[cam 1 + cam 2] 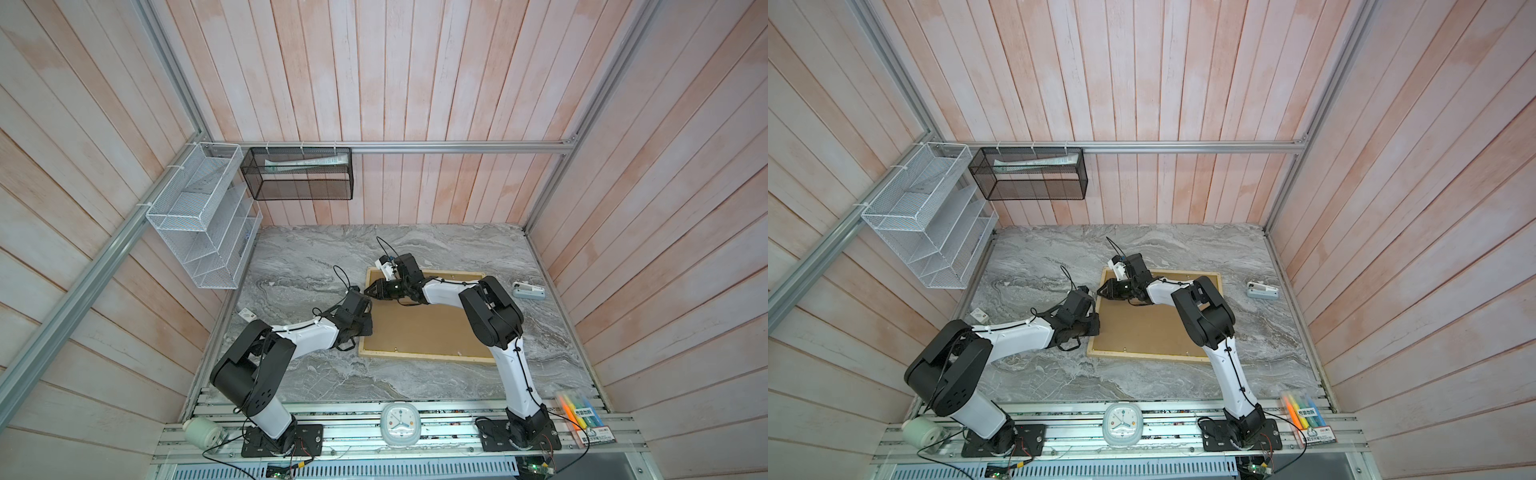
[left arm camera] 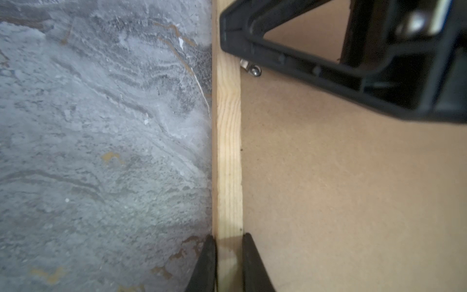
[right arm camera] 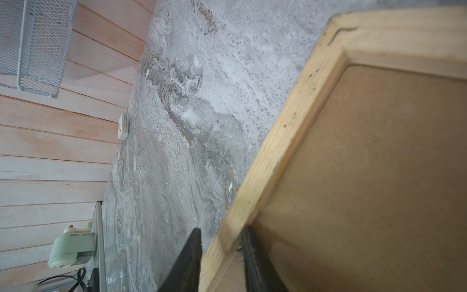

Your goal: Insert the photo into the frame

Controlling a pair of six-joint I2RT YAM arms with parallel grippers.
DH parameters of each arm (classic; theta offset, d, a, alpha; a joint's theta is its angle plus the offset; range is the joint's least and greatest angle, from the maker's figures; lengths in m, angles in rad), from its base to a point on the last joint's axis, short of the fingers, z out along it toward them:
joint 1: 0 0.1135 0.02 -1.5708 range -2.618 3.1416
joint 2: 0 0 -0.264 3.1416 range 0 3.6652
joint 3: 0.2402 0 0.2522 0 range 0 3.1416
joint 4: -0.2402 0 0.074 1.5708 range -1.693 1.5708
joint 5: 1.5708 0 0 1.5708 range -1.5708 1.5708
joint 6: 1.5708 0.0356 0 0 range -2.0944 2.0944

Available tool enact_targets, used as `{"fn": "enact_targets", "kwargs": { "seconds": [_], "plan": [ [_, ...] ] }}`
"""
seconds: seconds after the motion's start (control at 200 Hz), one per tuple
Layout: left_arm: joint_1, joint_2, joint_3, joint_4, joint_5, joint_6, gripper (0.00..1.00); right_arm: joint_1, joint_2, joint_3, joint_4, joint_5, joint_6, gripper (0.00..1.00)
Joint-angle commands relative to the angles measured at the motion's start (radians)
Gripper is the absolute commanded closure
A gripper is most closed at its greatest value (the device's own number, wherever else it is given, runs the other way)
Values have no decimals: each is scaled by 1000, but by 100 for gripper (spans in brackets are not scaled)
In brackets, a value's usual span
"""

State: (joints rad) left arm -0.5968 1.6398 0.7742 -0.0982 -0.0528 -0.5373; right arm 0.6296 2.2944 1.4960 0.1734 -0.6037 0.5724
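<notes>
The left pincer (image 2: 228,237) is clenched on the left rail of the frame (image 1: 424,356), one finger (image 2: 206,263) against the outer edge and the other against the inner edge. Farther along the same rail, close to the far-left corner, the right pincer (image 3: 222,232) straddles the strip, part open and not clamped on it. The frame lies back-up on the tabletop (image 1: 311,257), and the brown backing board (image 1: 424,324) fills it to the rails. Bare marble lies open to the left, behind and in front of the frame. A small white box (image 1: 247,314) sits at the tabletop's left edge, and a white device (image 1: 528,289) lies off the far-right corner, apart from the rail.
</notes>
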Motion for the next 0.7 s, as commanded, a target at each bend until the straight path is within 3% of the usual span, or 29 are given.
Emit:
{"fn": "enact_targets", "kwargs": {
  "seconds": [0.0,0.29,0.41,0.56,0.695],
  "plan": [
    [-29,51,-1,44,127,12,94,-1,54,-71,-202,88,-17,69],
    [-25,54,18,26,96,37,95,33,53,-118,-192,-102,-78,70],
    [-21,54,20,23,98,40,95,55,51,-109,-213,-119,-103,71],
    [-21,47,16,25,102,39,95,40,54,-103,-173,-127,-73,71],
    [-20,42,7,26,92,41,95,8,71,-100,-79,-241,-24,71]
  ]
}}
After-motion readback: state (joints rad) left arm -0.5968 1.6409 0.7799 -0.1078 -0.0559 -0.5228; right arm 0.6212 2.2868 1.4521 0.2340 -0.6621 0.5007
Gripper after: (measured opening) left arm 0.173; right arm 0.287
